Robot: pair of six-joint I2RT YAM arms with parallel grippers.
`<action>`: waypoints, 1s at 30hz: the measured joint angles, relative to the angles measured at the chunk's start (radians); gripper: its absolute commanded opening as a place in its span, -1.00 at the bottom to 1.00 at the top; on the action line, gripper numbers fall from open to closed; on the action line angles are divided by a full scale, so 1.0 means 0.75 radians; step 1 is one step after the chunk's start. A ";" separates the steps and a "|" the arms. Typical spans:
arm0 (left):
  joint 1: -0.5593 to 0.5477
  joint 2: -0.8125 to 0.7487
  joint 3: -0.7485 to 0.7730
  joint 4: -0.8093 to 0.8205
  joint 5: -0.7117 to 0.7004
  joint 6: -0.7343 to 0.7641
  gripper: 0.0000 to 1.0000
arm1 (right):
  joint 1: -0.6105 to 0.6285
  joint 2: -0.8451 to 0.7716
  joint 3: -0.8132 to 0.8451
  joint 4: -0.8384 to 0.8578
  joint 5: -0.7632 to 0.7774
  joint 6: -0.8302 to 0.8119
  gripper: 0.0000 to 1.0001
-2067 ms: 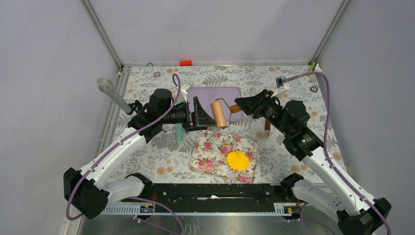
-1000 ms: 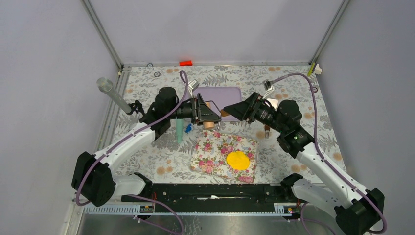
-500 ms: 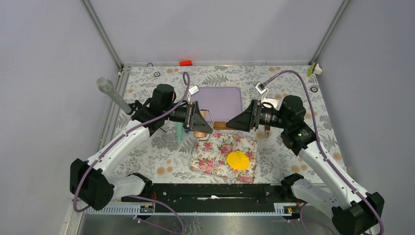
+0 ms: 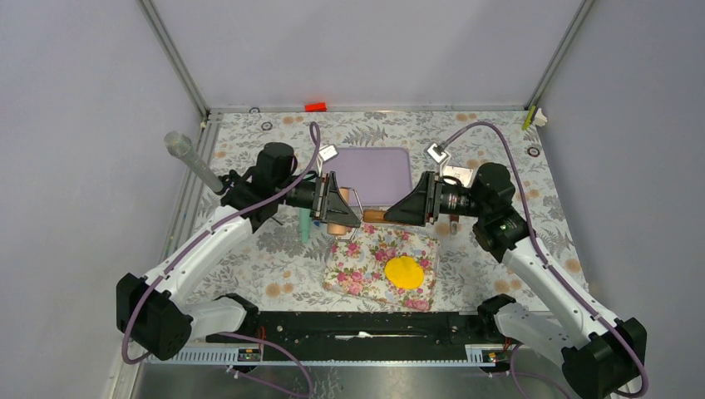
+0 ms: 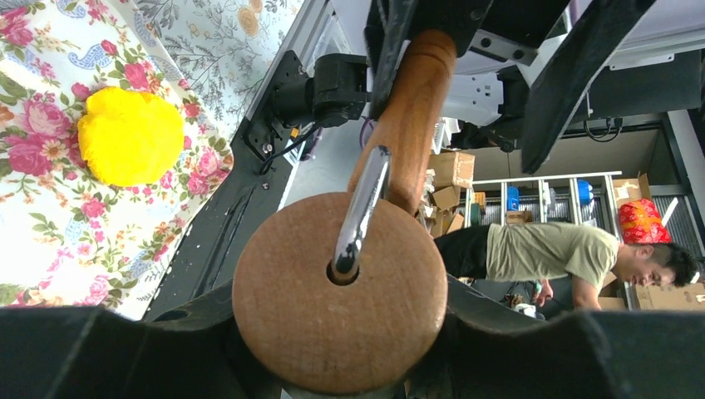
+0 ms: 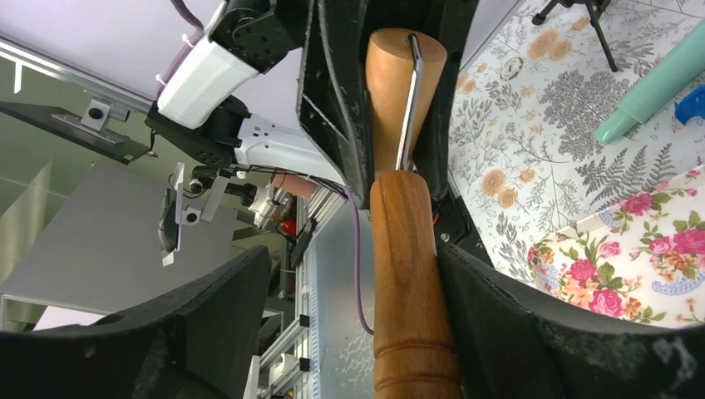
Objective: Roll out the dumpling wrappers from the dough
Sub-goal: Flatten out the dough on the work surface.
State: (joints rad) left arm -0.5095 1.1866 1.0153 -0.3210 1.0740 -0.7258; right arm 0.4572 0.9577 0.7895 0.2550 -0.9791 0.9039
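While the left claw (image 4: 345, 214) clamps the drum (image 5: 337, 291) of the pale wooden hand roller w/ a steel wire bracket, note that the tool is held off the table, near the far-left corner of the rose-print fabric mat (image 4: 357, 253).

The right claw (image 4: 392, 214) stands spread around the darker turned-wood handle (image 6: 403, 274). One finger sits close against the handle and a gap shows on the other side. Treat this claw as not yet gripping.

Task item: the bright yellow soft dough (image 4: 405, 272) lies on the near-right part of the mat, well apart from both claws. It reads as one thick, roughly round patty w/ a lumpy, uneven rim. No thin, neat wrapper discs show in any view.

Status (est.): early stage.
- Done: roller lifted; dough laid on the mat.
- Left: finish what looks like a handover to the right claw, lower the drum onto the dough, roll it thin, form the wrappers.

Expect the patty to spread unevenly. You may need passes in more than one direction.
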 measured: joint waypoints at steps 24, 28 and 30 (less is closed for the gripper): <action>-0.001 0.065 0.052 -0.001 0.007 0.030 -1.00 | -0.003 0.051 -0.123 0.195 -0.011 0.146 0.15; -0.005 0.065 0.052 0.001 0.007 0.030 -1.00 | -0.008 0.056 -0.128 0.195 -0.011 0.151 0.00; -0.006 0.065 0.052 0.001 0.008 0.030 -1.00 | -0.009 0.056 -0.132 0.194 -0.009 0.153 -0.04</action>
State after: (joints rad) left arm -0.5137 1.2354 1.0546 -0.3206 1.0798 -0.7033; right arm 0.4507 1.0000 0.6903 0.4007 -0.9859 1.0183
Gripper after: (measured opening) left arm 0.445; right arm 0.507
